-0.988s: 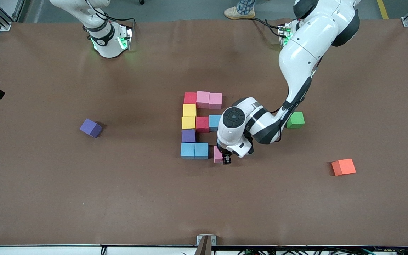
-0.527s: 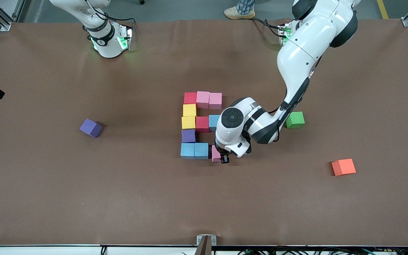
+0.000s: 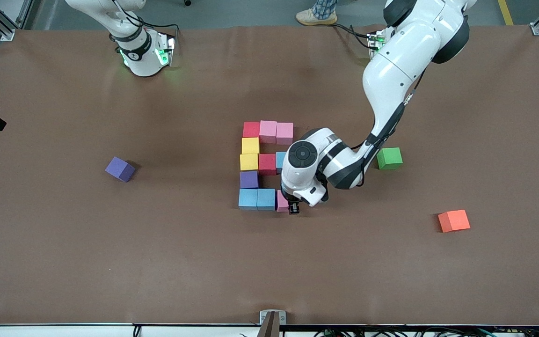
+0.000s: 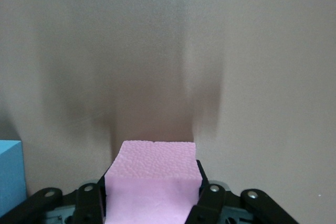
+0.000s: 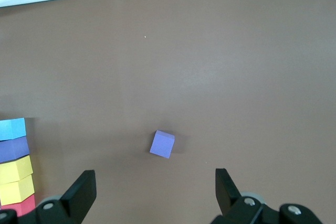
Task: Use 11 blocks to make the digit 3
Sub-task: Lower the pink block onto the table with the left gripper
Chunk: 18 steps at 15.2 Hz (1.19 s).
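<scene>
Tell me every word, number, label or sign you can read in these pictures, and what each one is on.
No text can be read anywhere.
Right arm's base: a small dark round mark, too small to read.
Foam blocks, such as the pink block held in the left tool: plain, no print.
Brown table cover: no markings.

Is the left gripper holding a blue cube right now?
No, the left gripper is shut on a pink cube.
</scene>
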{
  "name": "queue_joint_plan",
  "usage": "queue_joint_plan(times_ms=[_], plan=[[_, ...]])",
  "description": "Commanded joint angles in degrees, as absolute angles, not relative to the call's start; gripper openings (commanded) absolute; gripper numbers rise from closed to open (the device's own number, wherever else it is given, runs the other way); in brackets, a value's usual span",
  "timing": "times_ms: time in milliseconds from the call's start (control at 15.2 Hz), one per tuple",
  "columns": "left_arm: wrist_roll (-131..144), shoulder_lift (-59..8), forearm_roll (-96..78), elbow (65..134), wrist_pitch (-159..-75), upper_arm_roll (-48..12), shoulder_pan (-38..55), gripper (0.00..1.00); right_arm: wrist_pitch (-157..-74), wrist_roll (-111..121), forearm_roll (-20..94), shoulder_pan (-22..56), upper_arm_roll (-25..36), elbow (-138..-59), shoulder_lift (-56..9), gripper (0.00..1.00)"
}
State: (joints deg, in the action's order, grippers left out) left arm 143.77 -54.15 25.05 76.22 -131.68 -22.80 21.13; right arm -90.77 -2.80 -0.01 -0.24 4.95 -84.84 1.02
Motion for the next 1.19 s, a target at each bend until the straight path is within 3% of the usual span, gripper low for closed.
queue_joint_plan(times_ms=[0,461,593,725,857,988,1054,1120], plan=[[143.3,-55.6,23.9,73.6,-130.8,-22.1,22.3,0.02,-90.5,-2.6,-1.0,-0.2,4.9,-84.3,0.9,1.0],[143.2,-55.7,23.9,73.4,-130.8,-22.1,22.4,0.04,-90.5,-2.6,-1.0,-0.2,4.9,-84.3,0.9,1.0],[143.1,-56.0,23.9,73.4,-130.8,-22.1,22.4,0.1,-90.6,-2.6,-1.0,-0.2,4.9,-84.3,0.9,1.0],[142.9,-56.2,24.0,72.9,-130.9,-22.1,22.5,0.29,-90.6,-2.6,-1.0,-0.2,4.9,-84.3,0.9,1.0],[142.6,-56.4,24.0,72.5,-130.9,-22.1,22.7,0.37,-90.5,-2.6,-0.9,-0.2,4.9,-84.3,0.9,1.0],[142.2,-56.4,24.0,72.5,-131.1,-22.1,22.8,0.52,-90.5,-2.6,-0.9,-0.3,4.9,-84.3,0.9,1.0],[141.5,-56.4,24.0,72.6,-131.2,-22.1,22.7,0.63,-90.5,-2.6,-0.9,-0.3,4.9,-84.3,0.9,1.0],[140.5,-56.4,24.0,72.6,-131.2,-22.1,22.8,0.87,-90.6,-2.6,-1.0,-0.3,4.9,-84.3,0.9,1.0]])
